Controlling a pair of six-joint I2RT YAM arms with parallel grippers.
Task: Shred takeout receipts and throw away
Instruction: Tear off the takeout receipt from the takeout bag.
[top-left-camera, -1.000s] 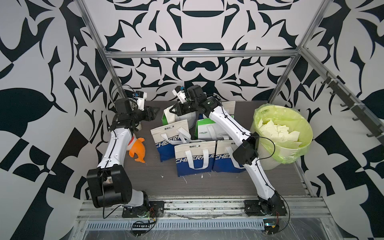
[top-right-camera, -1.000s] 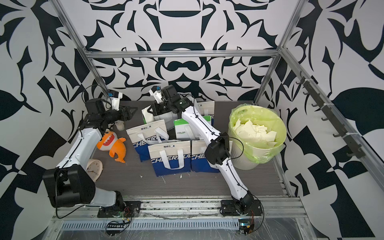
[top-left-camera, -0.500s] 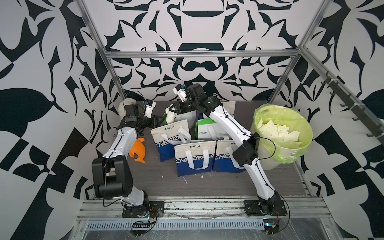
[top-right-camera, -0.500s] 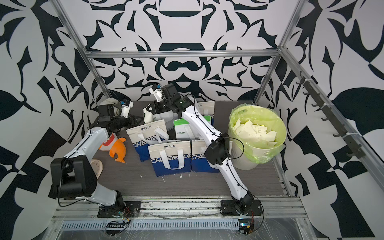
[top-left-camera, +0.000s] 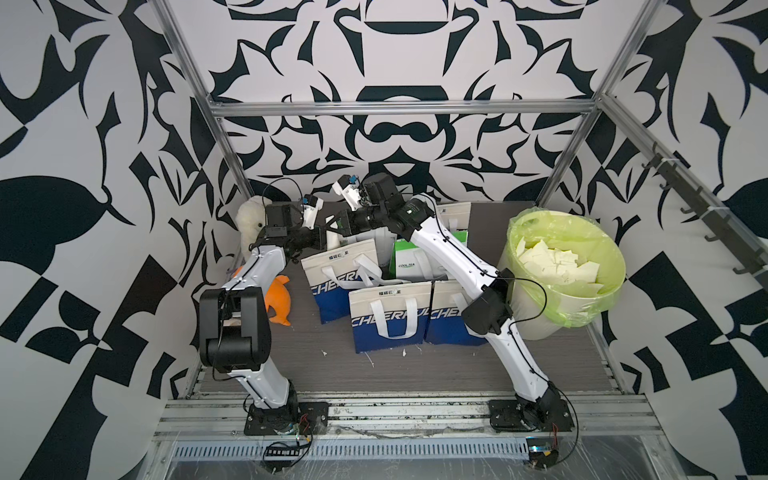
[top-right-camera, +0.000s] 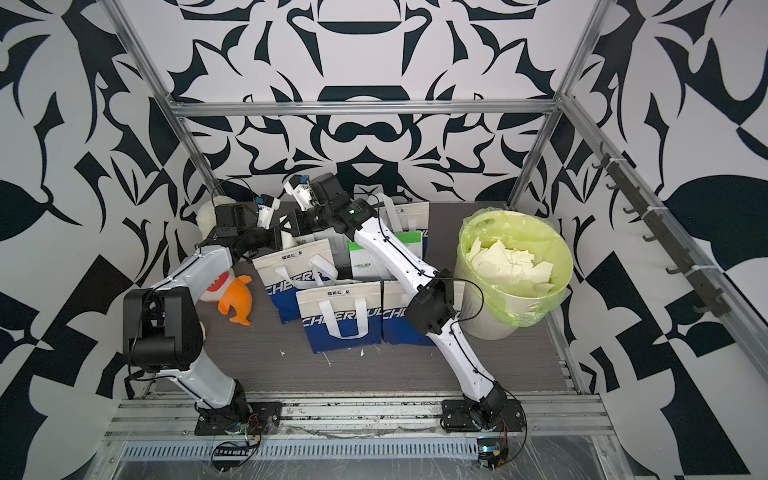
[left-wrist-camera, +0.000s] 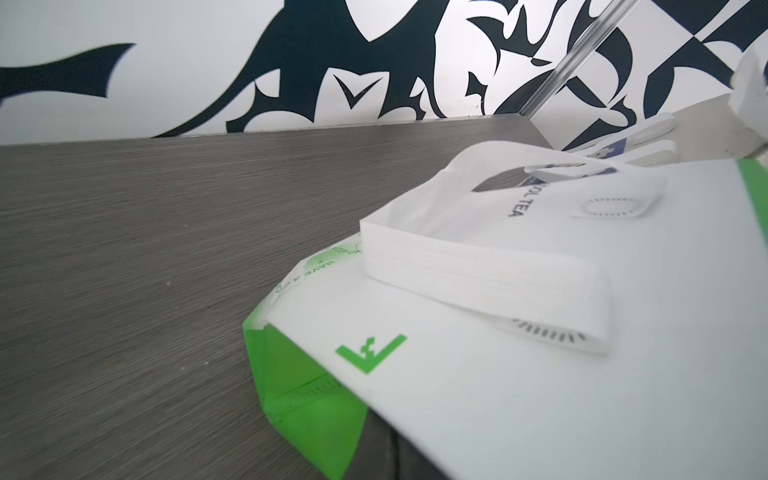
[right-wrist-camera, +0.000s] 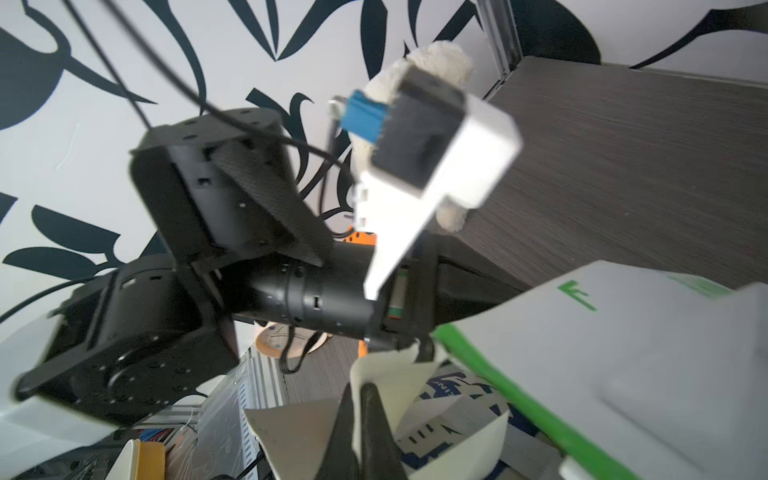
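Both arms meet over the bags (top-left-camera: 345, 286). The right gripper (right-wrist-camera: 362, 392) is pinched tight on the receipt (right-wrist-camera: 399, 374), and the left gripper (right-wrist-camera: 415, 347) is shut at the edge of a green-and-white bag. Torn pieces (top-left-camera: 552, 266) lie heaped in the bin (top-left-camera: 536, 320).

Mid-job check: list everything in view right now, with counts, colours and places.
receipt: one, cream, held up at the back
bin: one, cream with yellow-green liner, right side of table
pieces: many, cream, in the bin
blue bags: three, blue-and-cream, mid-table
green bags: two it seems, green-and-white, behind the blue bags
scraps: few, white, on table before blue bags
fish: one, orange, left of blue bags
plush: one, white, back left corner
left gripper: one, black, shut at a green bag's edge
right gripper: one, black, shut on receipt
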